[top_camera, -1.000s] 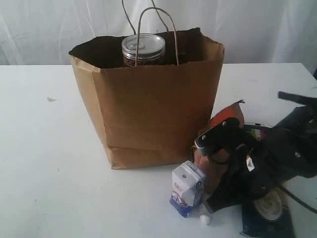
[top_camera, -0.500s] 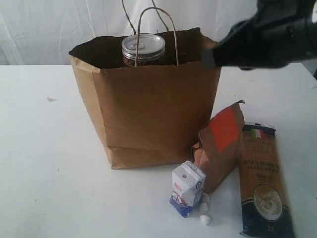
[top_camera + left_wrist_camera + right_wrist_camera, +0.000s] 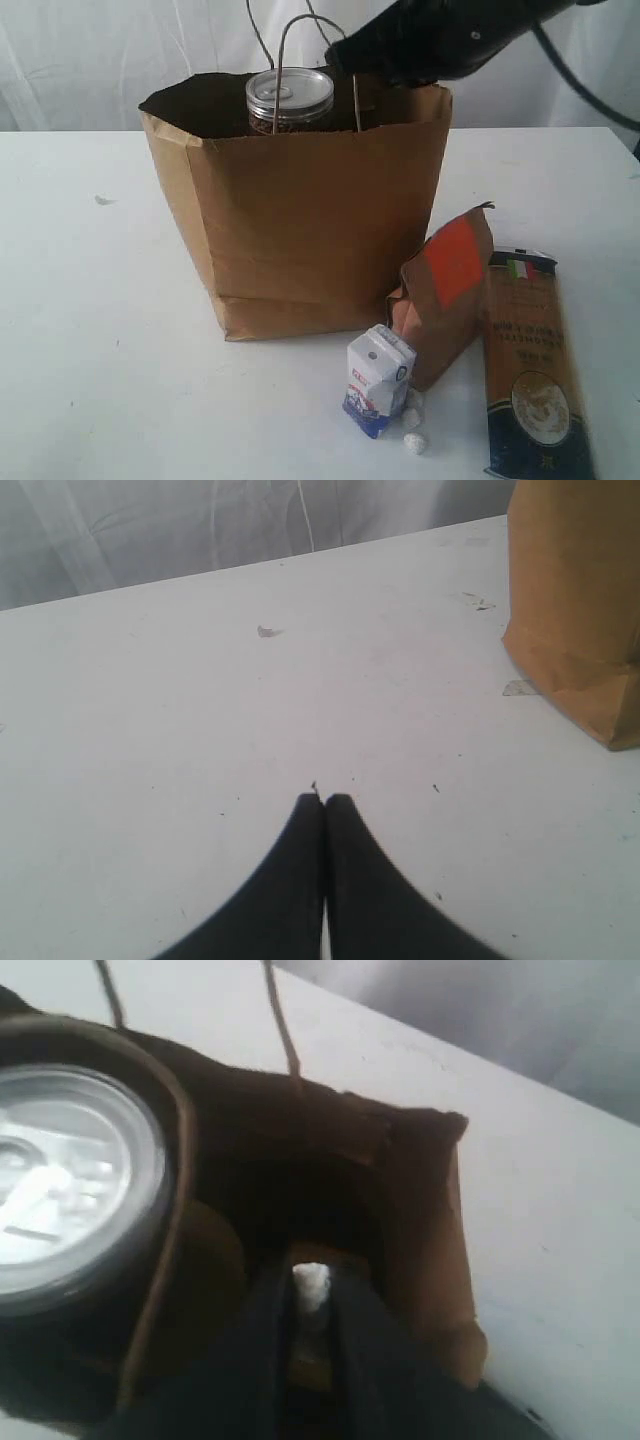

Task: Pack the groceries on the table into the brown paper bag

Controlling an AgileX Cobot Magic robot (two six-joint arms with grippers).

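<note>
Now R claw (image 3: 310, 1272) narrow, pinching small white piece (image 3: 311, 1284) over brown paper bag (image 3: 300, 220) mouth; 1s ago low by brown-orange pouch (image 3: 450, 290). L claw (image 3: 325, 800) closed, empty.

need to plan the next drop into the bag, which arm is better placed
Right. The right gripper is above the open brown paper bag, apparently clamped on a white-topped item. The left gripper is shut, empty, over bare table beside the bag.
</note>
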